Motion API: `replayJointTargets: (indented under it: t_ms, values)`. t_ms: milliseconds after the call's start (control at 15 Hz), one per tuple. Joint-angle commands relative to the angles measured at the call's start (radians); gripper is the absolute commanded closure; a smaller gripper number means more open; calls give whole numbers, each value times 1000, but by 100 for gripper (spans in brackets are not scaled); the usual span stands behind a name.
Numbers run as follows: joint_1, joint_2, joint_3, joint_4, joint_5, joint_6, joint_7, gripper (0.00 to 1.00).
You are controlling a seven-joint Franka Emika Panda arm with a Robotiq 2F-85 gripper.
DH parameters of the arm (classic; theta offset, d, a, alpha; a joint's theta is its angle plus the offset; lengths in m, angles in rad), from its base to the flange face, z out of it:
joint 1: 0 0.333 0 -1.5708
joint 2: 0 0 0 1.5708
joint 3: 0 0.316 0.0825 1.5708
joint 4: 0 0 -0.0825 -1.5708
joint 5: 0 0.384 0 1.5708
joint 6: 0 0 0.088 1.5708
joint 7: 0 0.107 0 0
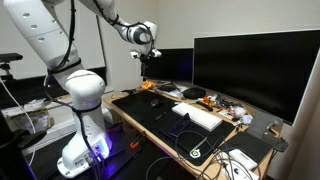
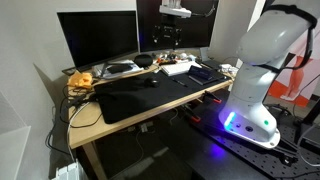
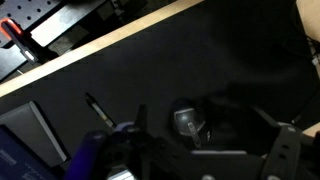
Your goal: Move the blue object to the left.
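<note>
The gripper (image 1: 146,52) hangs from the white arm (image 1: 85,100) in an exterior view, high above the far end of a wooden desk (image 1: 125,110), its fingers spread apart and holding nothing. Below it a black mat (image 1: 160,115) covers most of the desk top. A white keyboard (image 1: 197,116) lies on the mat nearer the camera, and a large dark monitor (image 1: 255,70) stands behind it. The blue object is too small to pick out here

In an exterior view from the opposite end, the gripper (image 2: 168,40) shows near the top centre, above the mat (image 2: 150,98), well clear of the surface. A small dark item (image 2: 151,82) lies on the mat roughly beneath it; its colour cannot be told. The arm's bulky white base (image 2: 254,123) stands beside the desk, with blue light at its foot

In the wrist view the gripper (image 3: 210,158) fills the bottom edge, its two dark fingers wide apart and empty. The blue object (image 3: 97,158) lies on the mat at the lower left, just outside one finger. A dark pen (image 3: 97,108) lies close above it, and a dark mouse with a shiny top shows between the fingers, on the mat below. The pale desk edge (image 3: 90,55) runs diagonally across the top
</note>
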Motion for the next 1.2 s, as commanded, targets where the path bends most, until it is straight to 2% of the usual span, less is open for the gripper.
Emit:
replayJointTargets:
  t_ms: [0, 667, 1133]
  values:
    - [-2, 0, -8, 1, -2, -1, 1, 0]
    - [-4, 11, -6, 8, -13, 16, 6, 0]
    - [-45, 48, -66, 48, -30, 49, -22, 0]
